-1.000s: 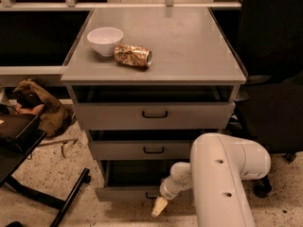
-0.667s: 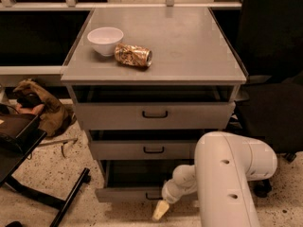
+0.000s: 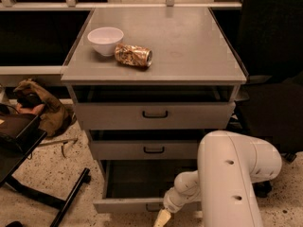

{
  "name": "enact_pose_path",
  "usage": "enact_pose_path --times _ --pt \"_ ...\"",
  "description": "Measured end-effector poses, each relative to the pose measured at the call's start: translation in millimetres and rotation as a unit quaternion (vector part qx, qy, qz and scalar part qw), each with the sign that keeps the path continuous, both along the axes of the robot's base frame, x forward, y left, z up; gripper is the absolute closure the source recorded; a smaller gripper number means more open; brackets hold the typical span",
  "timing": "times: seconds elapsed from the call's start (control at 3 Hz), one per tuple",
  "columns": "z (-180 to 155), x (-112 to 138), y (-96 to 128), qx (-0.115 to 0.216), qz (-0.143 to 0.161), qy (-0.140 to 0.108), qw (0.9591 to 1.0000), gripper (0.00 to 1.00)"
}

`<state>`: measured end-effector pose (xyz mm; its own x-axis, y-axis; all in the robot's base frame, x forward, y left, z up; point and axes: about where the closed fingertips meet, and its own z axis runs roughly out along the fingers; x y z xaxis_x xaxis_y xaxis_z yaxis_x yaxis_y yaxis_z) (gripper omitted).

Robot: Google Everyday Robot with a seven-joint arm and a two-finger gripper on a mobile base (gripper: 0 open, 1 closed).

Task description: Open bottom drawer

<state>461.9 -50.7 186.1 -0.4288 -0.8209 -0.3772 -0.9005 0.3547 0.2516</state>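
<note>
The bottom drawer [image 3: 122,205] of the grey bench [image 3: 194,46] stands pulled well out towards the near side, its dark interior open to view below the middle drawer [image 3: 118,150], so the opening looks largely done. The end effector [image 3: 162,217] sits at the near edge of the scene, right against the centre of that drawer front where the handle would be. Whether it is clenched on the handle or released cannot be told. What seems left is finishing the pull and backing off. A white bowl [image 3: 105,40] and a crushed can [image 3: 133,55] rest on top.

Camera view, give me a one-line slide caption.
Gripper at the front of the pulled-out bottom drawer, white bowl and can on the cabinet top.
</note>
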Motion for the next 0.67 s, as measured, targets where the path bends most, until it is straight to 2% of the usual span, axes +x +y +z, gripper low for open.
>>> enact_pose_path --times 0.67 --pt "-3 -29 -5 -0.001 -0.004 0.026 0.9997 0.0"
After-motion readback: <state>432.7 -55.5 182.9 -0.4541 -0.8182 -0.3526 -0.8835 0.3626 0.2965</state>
